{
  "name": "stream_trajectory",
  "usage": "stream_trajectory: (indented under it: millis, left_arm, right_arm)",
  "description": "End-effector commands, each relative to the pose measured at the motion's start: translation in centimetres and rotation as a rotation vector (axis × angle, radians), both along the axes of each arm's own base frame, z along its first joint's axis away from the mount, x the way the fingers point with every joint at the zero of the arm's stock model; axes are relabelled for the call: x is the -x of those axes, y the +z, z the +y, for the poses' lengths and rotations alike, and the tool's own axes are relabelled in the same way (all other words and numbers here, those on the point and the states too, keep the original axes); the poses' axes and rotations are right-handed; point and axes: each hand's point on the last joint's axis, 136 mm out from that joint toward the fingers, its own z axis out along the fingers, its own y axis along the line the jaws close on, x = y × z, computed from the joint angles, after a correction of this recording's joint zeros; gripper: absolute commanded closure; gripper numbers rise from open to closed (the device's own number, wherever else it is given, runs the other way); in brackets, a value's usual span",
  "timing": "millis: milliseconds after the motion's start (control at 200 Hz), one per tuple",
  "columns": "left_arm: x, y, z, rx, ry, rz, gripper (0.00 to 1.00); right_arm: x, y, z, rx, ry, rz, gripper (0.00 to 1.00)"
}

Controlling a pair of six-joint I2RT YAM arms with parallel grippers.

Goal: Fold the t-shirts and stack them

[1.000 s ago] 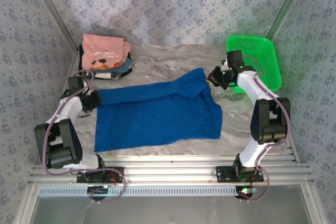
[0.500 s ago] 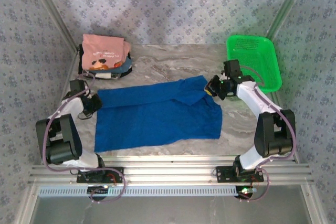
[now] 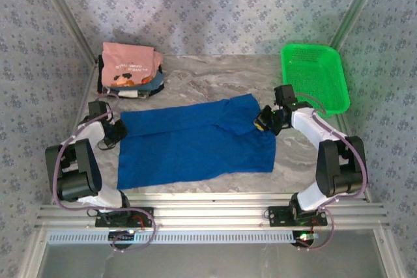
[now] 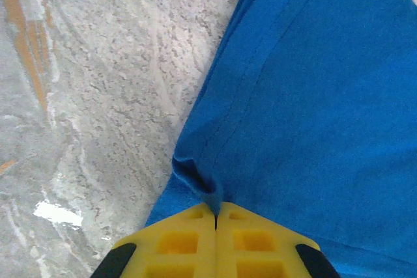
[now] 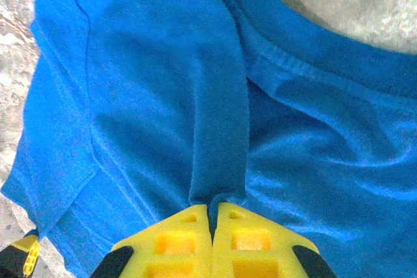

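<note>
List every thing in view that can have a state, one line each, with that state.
blue t-shirt: lying mostly flat, gripped at both ends.
pink t-shirt: folded, topping the pile at far left.
green basket: upright at far right.
left fingers: shut on the blue t-shirt.
right fingers: shut on the blue t-shirt.

Grey marble tabletop [image 3: 208, 73]; blue floral-patterned walls [image 3: 208, 4]; aluminium frame rails [image 3: 215, 209].
</note>
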Motion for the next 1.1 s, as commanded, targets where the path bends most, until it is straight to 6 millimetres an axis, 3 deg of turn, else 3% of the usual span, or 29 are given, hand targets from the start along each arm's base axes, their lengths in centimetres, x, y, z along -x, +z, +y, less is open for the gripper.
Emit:
stream_trajectory:
  millis: [0,195,590,670,720,815,984,1004,1094]
  left_arm:
    - [0.6,-0.6,0.7,-0.019,0.022,0.032,1.0]
    - [0.7,-0.7,0.9,-0.02,0.04,0.036,1.0]
    - [0.8,-0.9,1.0,-0.004,0.065,0.049,0.98]
    - [0.6,0.1,0.9,0.025,0.079,0.03,0.84]
    - [0.4,1.5,0.9,0.03,0.088,-0.001,0.67]
    - [-0.2,5.5,1.0,0.023,0.096,-0.077,0.47]
    - [-1.5,11.5,1.2,0.014,0.099,-0.17,0.39]
    - [-1.8,11.9,1.2,0.018,0.097,-0.179,0.39]
    - [-3.4,13.8,0.5,0.057,0.067,-0.236,0.37]
  right_arm:
    - [1.8,-0.8,-0.4,0.042,-0.017,0.049,1.0]
    - [3.5,-2.5,-1.0,0.081,-0.038,0.106,1.0]
    - [4.9,-5.0,-0.4,0.088,-0.067,0.186,1.0]
    - [4.8,-5.0,-0.2,0.085,-0.052,0.194,0.83]
    - [4.6,-4.3,-0.1,0.089,-0.036,0.184,0.66]
    - [3.1,-1.3,0.1,0.107,0.023,0.098,0.51]
    - [0.7,4.1,0.9,0.118,0.154,-0.01,0.38]
    - [-0.5,5.6,1.1,0.121,0.169,-0.056,0.37]
    - [-3.4,7.5,1.5,0.14,0.217,-0.128,0.34]
